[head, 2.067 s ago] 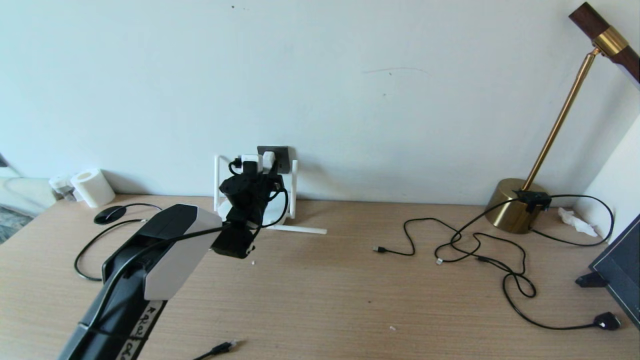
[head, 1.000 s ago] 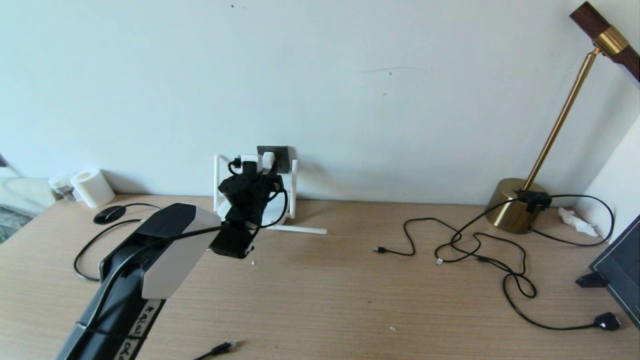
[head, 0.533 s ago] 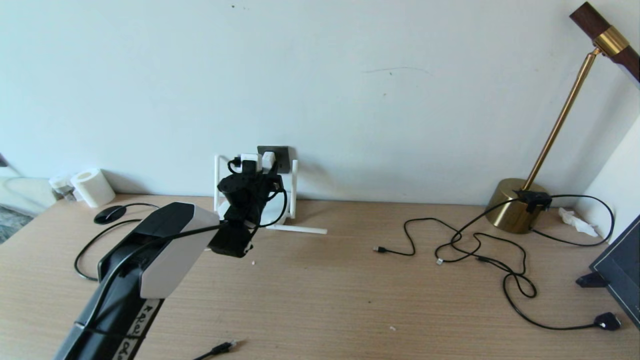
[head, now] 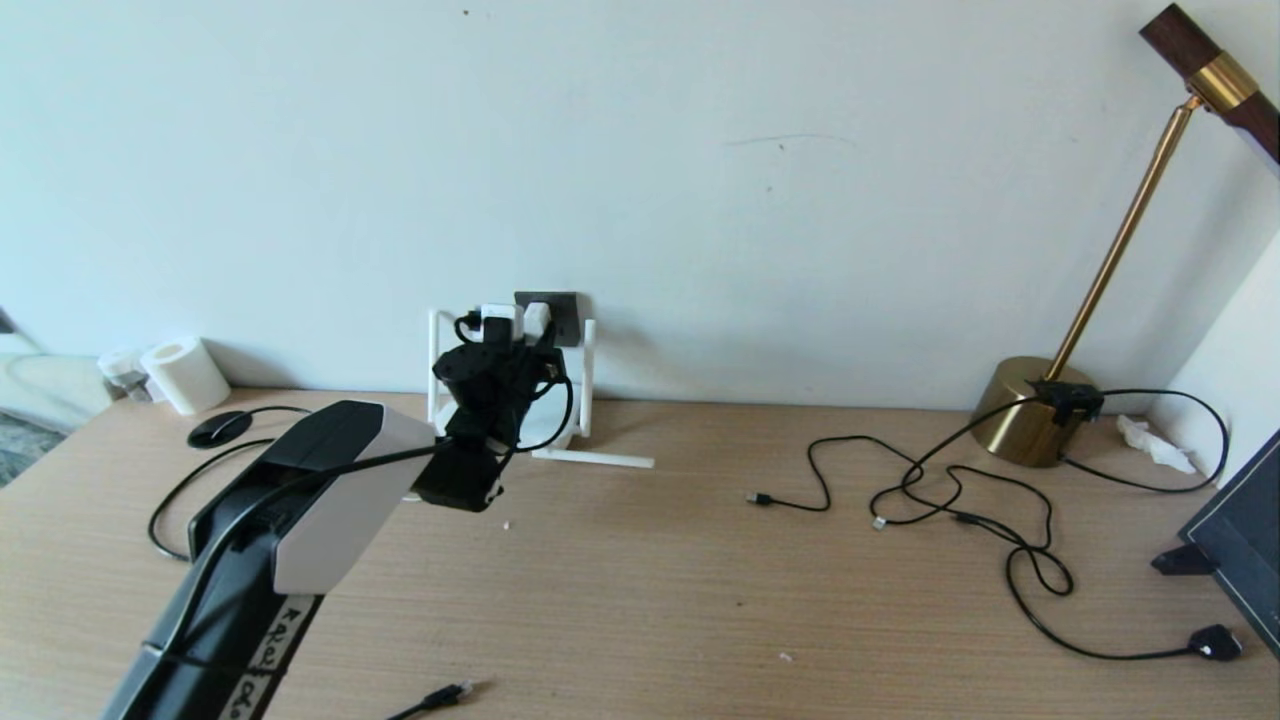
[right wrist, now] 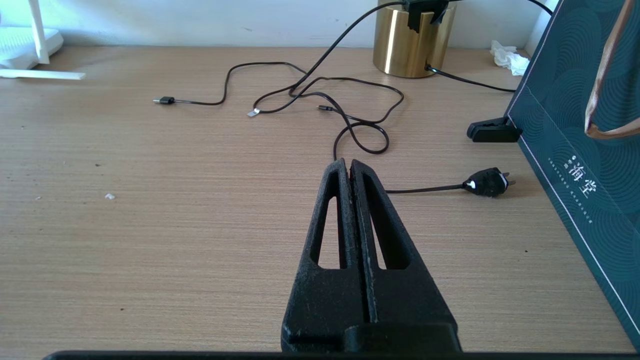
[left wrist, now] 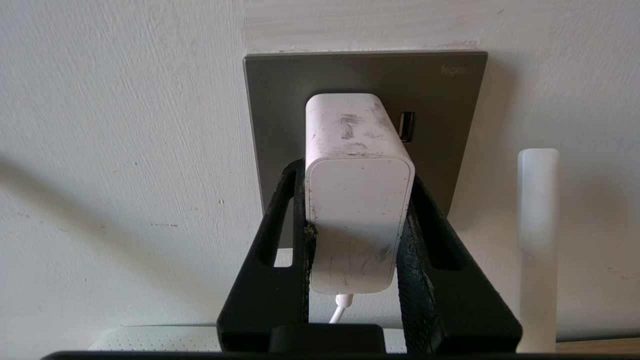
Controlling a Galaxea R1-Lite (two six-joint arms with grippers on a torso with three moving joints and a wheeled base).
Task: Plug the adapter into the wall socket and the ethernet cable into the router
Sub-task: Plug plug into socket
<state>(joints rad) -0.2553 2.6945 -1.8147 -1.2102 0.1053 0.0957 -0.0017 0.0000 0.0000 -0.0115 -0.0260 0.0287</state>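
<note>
The white adapter (left wrist: 357, 200) sits against the dark grey wall socket (left wrist: 360, 75), its thin white cord hanging below. My left gripper (left wrist: 356, 172) is shut on the adapter, one black finger on each side. In the head view the adapter (head: 537, 320) and left gripper (head: 525, 338) are at the socket (head: 562, 308). The white router (head: 555, 432) stands right below, partly hidden by the arm, with one antenna (head: 595, 459) lying flat. The ethernet cable (head: 440, 695) lies at the table's front edge. My right gripper (right wrist: 350, 164) hovers shut and empty over the table.
Thin black cables (head: 950, 500) sprawl across the right half of the table, ending in a black mains plug (head: 1215, 642). A brass lamp base (head: 1035, 410) and a dark box (head: 1240, 540) stand at the right. A paper roll (head: 185, 375) sits far left.
My left forearm has drifted slightly to the left and higher in the head view, while the gripper has stayed at the socket with the adapter.
</note>
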